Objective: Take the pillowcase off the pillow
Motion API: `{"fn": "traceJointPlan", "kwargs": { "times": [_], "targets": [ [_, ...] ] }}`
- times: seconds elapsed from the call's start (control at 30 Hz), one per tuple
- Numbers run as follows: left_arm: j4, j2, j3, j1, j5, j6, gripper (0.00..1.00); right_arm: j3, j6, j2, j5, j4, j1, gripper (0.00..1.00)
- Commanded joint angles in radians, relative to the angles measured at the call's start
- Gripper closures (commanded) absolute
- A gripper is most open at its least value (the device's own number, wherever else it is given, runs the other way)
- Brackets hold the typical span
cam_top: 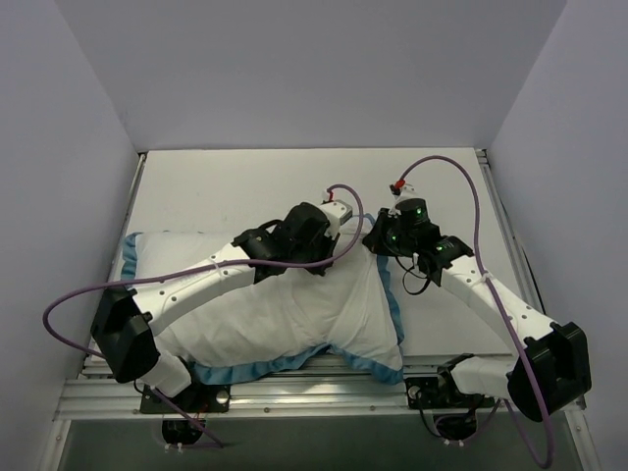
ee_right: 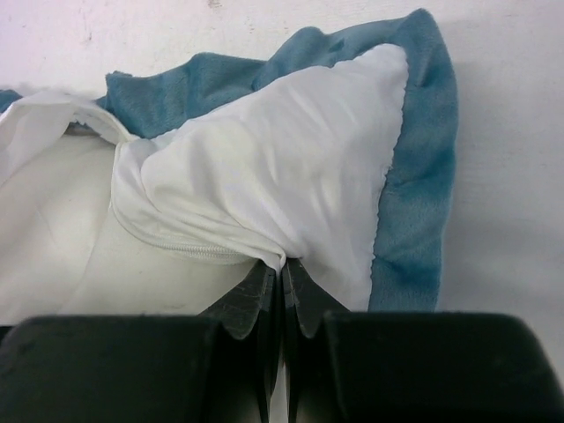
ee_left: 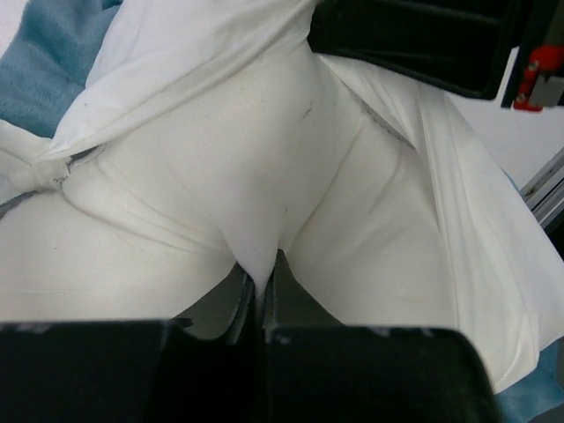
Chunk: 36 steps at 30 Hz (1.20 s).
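The pillowcase lies across the table showing white cloth with a blue trim. At its open right end, my left gripper reaches over it. In the left wrist view that gripper is shut on a pinched fold of the plump white pillow, which bulges out between the parted pillowcase flaps. My right gripper sits just beside it. Its wrist view shows it shut on the pillowcase edge next to the zipper, with the pillow to the left.
The white table stretches behind the pillow to the back wall. An aluminium rail runs along the near edge, and another frame rail runs along the right side. Purple cables loop above both arms.
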Motion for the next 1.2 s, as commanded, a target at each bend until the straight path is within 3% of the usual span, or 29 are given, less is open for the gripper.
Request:
{"fn": "traceJointPlan", "kwargs": {
  "times": [0.0, 0.17, 0.37, 0.67, 0.87, 1.03, 1.17],
  "targets": [
    [-0.161, -0.065, -0.07, -0.06, 0.171, 0.02, 0.98, 0.076, 0.019, 0.019, 0.192, 0.054, -0.039, 1.0],
    [-0.158, -0.151, -0.133, -0.074, 0.178, 0.029, 0.98, 0.087, 0.022, 0.036, 0.257, -0.007, -0.068, 1.0],
    [-0.131, -0.275, -0.203, -0.088, 0.257, 0.057, 0.98, 0.08, 0.019, 0.074, 0.23, -0.014, -0.101, 1.0],
    [-0.022, -0.377, -0.176, -0.072, 0.154, 0.074, 0.98, -0.01, -0.027, 0.034, 0.104, -0.047, -0.1, 1.0],
    [0.073, -0.329, -0.087, -0.074, 0.393, 0.105, 0.98, -0.007, -0.047, 0.037, 0.067, -0.046, -0.1, 1.0],
    [0.052, -0.236, -0.093, -0.084, 0.419, 0.088, 0.98, 0.1, -0.048, 0.011, 0.027, 0.02, -0.1, 1.0],
    [0.047, -0.209, -0.146, -0.121, 0.447, 0.073, 0.98, 0.182, -0.057, 0.008, 0.088, 0.034, -0.103, 1.0]
  ]
}}
